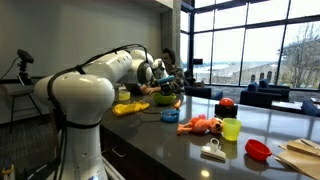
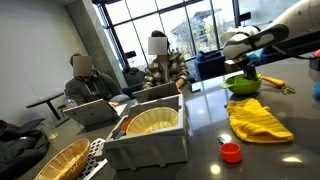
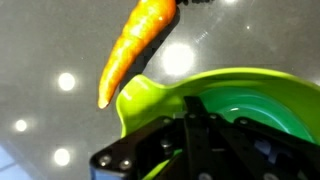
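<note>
Here the gripper (image 3: 196, 120) sits at the rim of the green bowl (image 3: 255, 90); whether its jaws clamp that rim, I cannot tell. The wrist view shows 1 carrot (image 3: 135, 45) lying just beyond the bowl. An exterior view adds a yellow cloth (image 2: 257, 118) beside the bowl, nearer the camera.

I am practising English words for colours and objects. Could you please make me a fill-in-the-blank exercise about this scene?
1. The bowl at the gripper is ___ in colour.
2. The orange vegetable lying on the counter beyond the bowl is a ___.
3. In an exterior view, the cloth beside the bowl is ___.

Missing words: green; carrot; yellow.
</note>
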### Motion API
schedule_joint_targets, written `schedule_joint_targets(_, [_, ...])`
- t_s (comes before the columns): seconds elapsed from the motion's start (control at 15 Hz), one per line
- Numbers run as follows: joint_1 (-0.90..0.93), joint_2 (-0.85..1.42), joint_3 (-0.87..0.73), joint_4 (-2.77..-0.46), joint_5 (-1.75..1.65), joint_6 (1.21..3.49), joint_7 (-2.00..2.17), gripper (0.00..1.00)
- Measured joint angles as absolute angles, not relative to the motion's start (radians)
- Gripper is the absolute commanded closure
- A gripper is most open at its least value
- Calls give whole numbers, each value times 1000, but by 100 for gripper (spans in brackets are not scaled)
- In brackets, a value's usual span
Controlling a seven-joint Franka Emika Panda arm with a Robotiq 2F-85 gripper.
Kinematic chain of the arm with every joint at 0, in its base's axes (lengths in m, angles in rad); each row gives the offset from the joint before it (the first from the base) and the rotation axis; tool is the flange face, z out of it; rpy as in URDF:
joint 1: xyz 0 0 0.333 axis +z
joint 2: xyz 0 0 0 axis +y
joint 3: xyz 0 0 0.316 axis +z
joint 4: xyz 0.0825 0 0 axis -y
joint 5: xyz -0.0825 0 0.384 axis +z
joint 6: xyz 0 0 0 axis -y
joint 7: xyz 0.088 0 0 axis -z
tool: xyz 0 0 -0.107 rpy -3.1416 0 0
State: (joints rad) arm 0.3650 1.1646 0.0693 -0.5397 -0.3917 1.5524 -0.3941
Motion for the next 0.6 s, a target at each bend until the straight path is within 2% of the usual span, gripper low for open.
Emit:
schedule_joint_targets(0.33, [365, 1164, 70, -517, -391, 1546, -394, 100])
schedule_joint_targets(0.4, [365, 1164, 70, -511, -391, 1545, -394, 91])
schedule_joint_targets(0.47, [368, 1165, 65, -500, -382, 1536, -394, 73])
schedule_joint_targets(0.6, [375, 1166, 49, -474, -359, 1507, -394, 63])
